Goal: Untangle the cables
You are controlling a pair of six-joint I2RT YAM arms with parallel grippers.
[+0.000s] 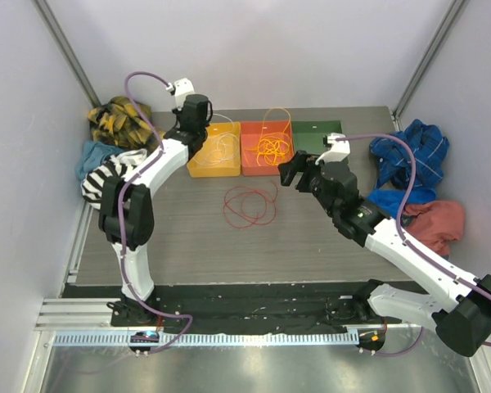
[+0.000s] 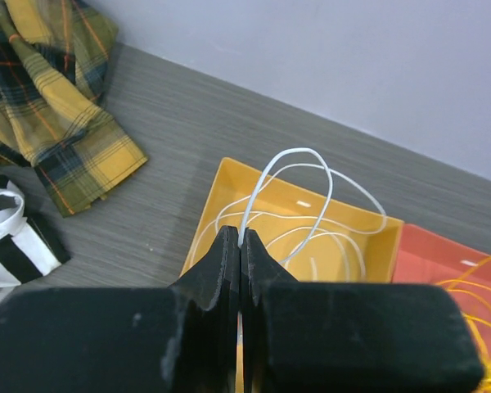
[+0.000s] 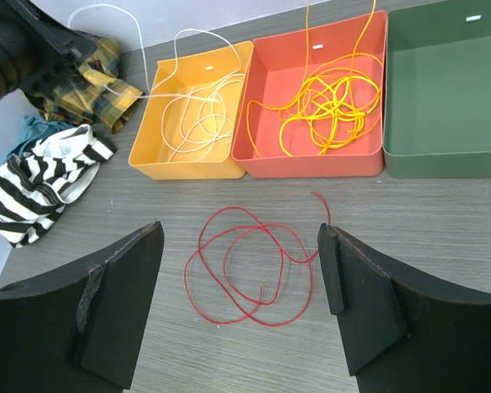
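A red cable [image 1: 250, 205] lies in loose loops on the table, also in the right wrist view [image 3: 254, 266]. A yellow-orange cable [image 1: 272, 147] is heaped in the orange-red tray [image 1: 254, 164]. A white cable [image 2: 311, 192] lies mostly in the yellow tray [image 1: 198, 168]. My left gripper [image 2: 241, 237] is shut on the white cable and holds one end above the yellow tray's far-left corner. My right gripper [image 3: 241, 254] is open and empty, hovering to the right of the red cable, well above the table.
A green tray [image 1: 311, 131] stands empty to the right of the orange-red one. Clothes are heaped at the left: a plaid shirt [image 1: 119, 121] and a striped cloth [image 1: 106, 173]. Blue cloth [image 1: 409, 160] and red cloth [image 1: 434, 223] lie at the right.
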